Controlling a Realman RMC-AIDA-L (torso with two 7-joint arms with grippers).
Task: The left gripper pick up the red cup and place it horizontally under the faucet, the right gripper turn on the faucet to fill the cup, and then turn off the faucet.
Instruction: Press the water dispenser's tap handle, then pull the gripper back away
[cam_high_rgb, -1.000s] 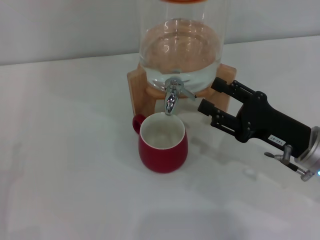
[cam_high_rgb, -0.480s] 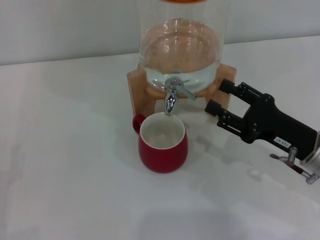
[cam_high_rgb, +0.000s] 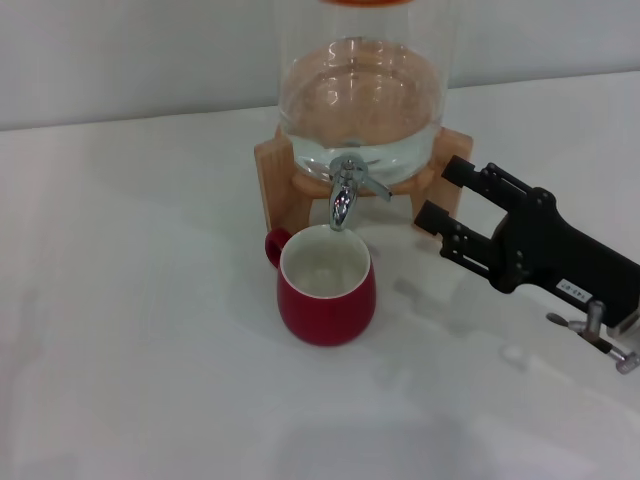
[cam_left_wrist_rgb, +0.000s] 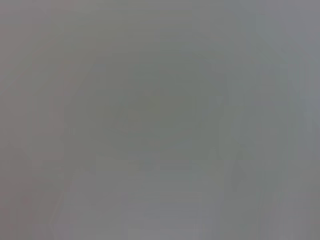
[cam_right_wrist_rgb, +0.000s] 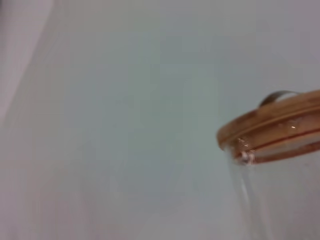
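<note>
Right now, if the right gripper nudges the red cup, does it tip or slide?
Probably slides: the red cup looks squat and upright on the smooth table. Its glossy, ceramic-looking glaze suggests slippery and chip-prone. The right gripper, open, is clear of it.

The red cup (cam_high_rgb: 327, 288) stands upright at frame centre, handle toward the upper left, directly below the chrome faucet (cam_high_rgb: 346, 190) spout.

head view: bright, even overhead light on a white table (cam_high_rgb: 130, 330), soft faint shadows beside the red cup (cam_high_rgb: 326, 290) and under the right gripper (cam_high_rgb: 443, 198), small glints on the faucet (cam_high_rgb: 345, 190) and glass dispenser (cam_high_rgb: 362, 90). left wrist view: uniform grey blur, nothing resolved. right wrist view: soft focus, pale washed background, wooden lid (cam_right_wrist_rgb: 272, 127) edge hazy with tiny specular sparkles.
</note>
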